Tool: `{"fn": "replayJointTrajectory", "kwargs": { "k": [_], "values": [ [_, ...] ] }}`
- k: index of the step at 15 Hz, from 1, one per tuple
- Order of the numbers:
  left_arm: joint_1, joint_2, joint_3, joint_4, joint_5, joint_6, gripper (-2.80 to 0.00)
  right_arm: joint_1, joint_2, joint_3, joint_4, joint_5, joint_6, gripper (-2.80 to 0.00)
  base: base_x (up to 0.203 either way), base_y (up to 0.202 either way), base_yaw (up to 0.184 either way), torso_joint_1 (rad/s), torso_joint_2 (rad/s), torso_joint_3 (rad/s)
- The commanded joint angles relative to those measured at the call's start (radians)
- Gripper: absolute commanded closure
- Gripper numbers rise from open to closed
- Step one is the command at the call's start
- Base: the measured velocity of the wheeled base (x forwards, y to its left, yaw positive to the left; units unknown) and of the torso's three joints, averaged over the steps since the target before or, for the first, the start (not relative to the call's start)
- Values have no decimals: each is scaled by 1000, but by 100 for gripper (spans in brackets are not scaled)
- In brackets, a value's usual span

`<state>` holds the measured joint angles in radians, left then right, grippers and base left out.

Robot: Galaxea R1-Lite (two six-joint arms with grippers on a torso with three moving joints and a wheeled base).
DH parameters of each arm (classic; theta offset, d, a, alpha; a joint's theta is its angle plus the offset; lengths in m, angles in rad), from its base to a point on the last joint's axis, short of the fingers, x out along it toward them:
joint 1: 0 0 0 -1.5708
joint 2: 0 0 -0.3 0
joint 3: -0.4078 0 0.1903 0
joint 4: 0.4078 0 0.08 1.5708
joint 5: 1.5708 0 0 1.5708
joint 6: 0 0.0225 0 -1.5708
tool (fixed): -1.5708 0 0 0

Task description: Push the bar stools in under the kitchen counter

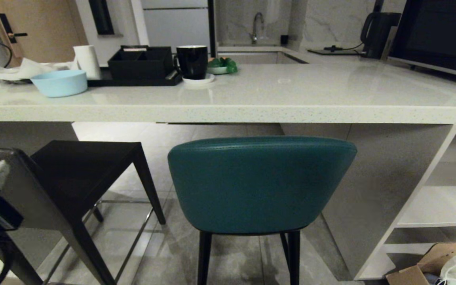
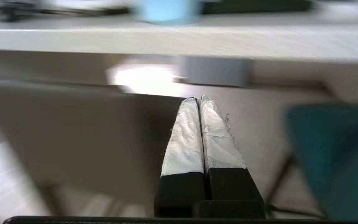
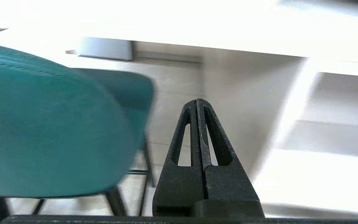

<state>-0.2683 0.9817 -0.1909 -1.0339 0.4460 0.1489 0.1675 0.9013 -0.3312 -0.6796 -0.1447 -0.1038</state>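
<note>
Left gripper point(image 2: 197, 99), fingers pressed together and empty, is sitting beside the dark grey stool point(image 1: 73, 174), probably for pushing. Teal stool point(image 1: 259, 182) is standing just short of the counter point(image 1: 228, 113); right gripper point(image 3: 196, 101) is likewise clenched beside it.

Teal stool point(image 1: 259, 186) matt stitched leather; counter point(image 1: 228, 113) glossy speckled stone.

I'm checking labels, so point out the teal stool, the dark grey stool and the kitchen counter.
teal stool point(image 1: 259, 186): head view, middle of its curved back.
dark grey stool point(image 1: 81, 166): head view, on its seat.
kitchen counter point(image 1: 251, 113): head view, on its front edge.
</note>
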Motion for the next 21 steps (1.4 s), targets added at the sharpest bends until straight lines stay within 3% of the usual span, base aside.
{"fn": "replayJointTrajectory", "kwargs": {
  "k": [1, 5, 8, 10, 14, 16, 18, 19, 21],
  "values": [
    [118, -257, -79, 256, 7, -13, 0, -94, -215, -22, 164, 3, -2, 0, 0, 0, 0, 0, 0, 0],
    [236, -460, -165, 462, 5, -26, 0, -178, -432, -71, 410, 6, -29, 0, 0, 0, 0, 0, 0, 0],
    [252, -601, -182, 580, -31, -25, 0, -199, -618, -143, 668, 21, -36, 0, 0, 0, 0, 0, 0, 0],
    [253, -736, -176, 718, -140, -26, 0, -187, -724, -156, 783, 20, -34, 0, 0, 0, 0, 0, 0, 0],
    [269, -978, -131, 1160, -431, -28, 0, -176, -885, -54, 903, 33, -40, 0, 0, 0, 0, 0, 0, 0],
    [270, -983, -24, 1176, -463, -34, 0, -176, -902, 96, 902, 52, -40, 0, 0, 0, 0, 0, 0, 0],
    [270, -983, 133, 1081, -475, -28, 0, -175, -902, 282, 769, 128, -39, 0, 0, 0, 0, 0, 0, 0],
    [270, -983, 195, 1014, -479, -32, 0, -174, -902, 330, 730, 161, -39, 0, 0, 0, 0, 0, 0, 0],
    [267, -983, 211, 990, -480, -106, 0, -172, -901, 331, 683, 200, -23, 0, 0, 0, 0, 0, 0, 0]
  ]
}}
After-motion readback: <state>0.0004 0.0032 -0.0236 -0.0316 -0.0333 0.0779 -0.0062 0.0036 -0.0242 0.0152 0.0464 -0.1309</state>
